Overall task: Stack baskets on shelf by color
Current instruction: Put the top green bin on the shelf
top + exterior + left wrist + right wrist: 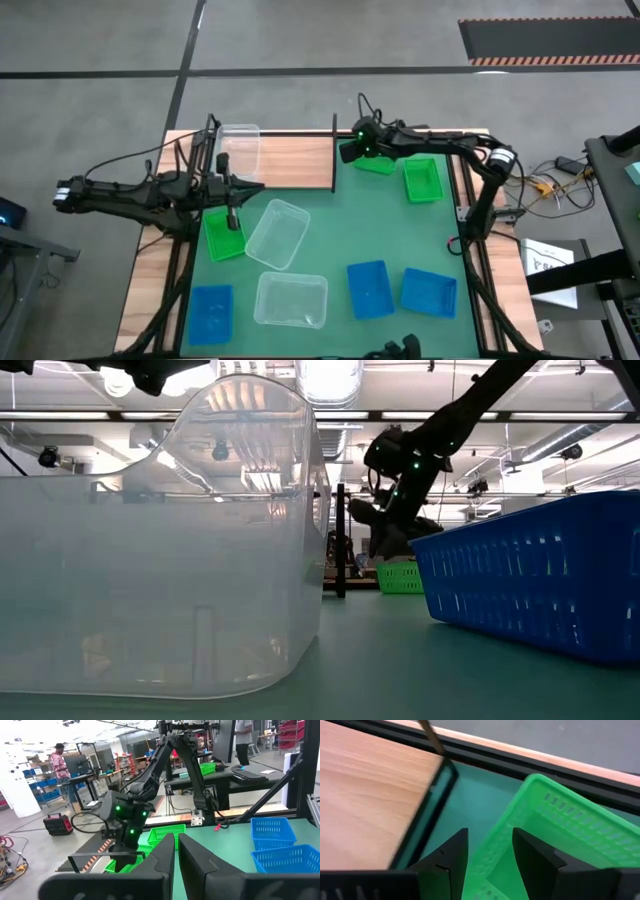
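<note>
One camera looks straight down on my whole table (pixel 330 215), one sits low on the mat behind a clear basket (pixel 160 550), and my wrist cameras look past my fingers, both seeing the green basket (pixel 560 835) beside the shelf (pixel 365 795).

- Table (pixel 150 290): light wood, mostly covered by green mat (pixel 340 230).
- Shelf (pixel 295 163): wooden board at far edge; one clear basket (pixel 240 148) apparently resting on its left end.
- On mat: green baskets (pixel 223 235), (pixel 422 179), (pixel 377 162); clear baskets (pixel 277 233), (pixel 290 299); blue baskets (pixel 211 313), (pixel 369 289), (pixel 429 292).
</note>
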### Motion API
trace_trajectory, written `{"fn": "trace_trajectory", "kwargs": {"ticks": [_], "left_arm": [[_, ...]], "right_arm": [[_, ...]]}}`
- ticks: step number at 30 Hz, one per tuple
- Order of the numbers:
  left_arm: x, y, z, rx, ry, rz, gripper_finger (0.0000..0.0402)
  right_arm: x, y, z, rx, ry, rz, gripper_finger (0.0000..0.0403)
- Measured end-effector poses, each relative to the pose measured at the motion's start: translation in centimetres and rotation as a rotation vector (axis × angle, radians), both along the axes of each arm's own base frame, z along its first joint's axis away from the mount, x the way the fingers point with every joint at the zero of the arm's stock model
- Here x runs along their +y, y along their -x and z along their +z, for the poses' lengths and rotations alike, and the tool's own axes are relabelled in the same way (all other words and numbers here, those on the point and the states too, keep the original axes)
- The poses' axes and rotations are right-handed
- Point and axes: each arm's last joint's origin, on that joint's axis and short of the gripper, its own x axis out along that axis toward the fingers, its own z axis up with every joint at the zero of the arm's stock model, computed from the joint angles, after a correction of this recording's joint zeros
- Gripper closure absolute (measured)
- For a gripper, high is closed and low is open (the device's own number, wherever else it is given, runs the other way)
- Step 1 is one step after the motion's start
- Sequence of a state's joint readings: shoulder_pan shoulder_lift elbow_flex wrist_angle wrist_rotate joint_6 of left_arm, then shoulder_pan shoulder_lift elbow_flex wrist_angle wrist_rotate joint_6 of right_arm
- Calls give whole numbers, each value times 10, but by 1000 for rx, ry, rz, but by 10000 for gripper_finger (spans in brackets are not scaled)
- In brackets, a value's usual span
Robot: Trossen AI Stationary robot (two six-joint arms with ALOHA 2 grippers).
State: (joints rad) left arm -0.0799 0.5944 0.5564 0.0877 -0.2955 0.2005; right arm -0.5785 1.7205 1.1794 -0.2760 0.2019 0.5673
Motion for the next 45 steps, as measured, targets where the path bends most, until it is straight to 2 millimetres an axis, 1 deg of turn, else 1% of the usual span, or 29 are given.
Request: {"fn": "trace_trajectory", "kwargs": {"ticks": [10, 14, 21, 27, 31, 36, 37, 39, 41, 43, 45], "left_arm": [[0, -1, -1, 4, 1, 0, 394], [0, -2, -1, 10, 3, -1, 394], [0, -3, -2, 12, 10, -2, 394], [0, -4, -4, 22, 11, -2, 394], [0, -5, -5, 26, 11, -2, 394], [0, -6, -5, 21, 11, -2, 394], [0, -6, -5, 22, 11, -2, 394], [-1, -6, -5, 23, 11, -3, 394], [-1, -6, -5, 24, 11, -2, 394], [-1, -6, -5, 24, 11, -3, 394], [-1, -7, -5, 26, 11, -3, 394]], "right_arm": [[0, -3, -11, 37, -9, -21, 273], [4, 2, -13, 100, -43, -11, 279], [17, 3, -9, 134, -92, 58, 291], [25, 0, -5, 139, -85, 91, 301], [25, 0, -8, 149, -78, 92, 323], [27, 1, -9, 172, -67, 96, 377], [28, 1, -8, 176, -64, 104, 385], [30, 0, -4, 191, -65, 123, 388], [31, -1, 4, 219, -54, 143, 389], [31, -1, 17, 270, -23, 150, 390], [31, -3, 35, 316, 38, 156, 391]]}}
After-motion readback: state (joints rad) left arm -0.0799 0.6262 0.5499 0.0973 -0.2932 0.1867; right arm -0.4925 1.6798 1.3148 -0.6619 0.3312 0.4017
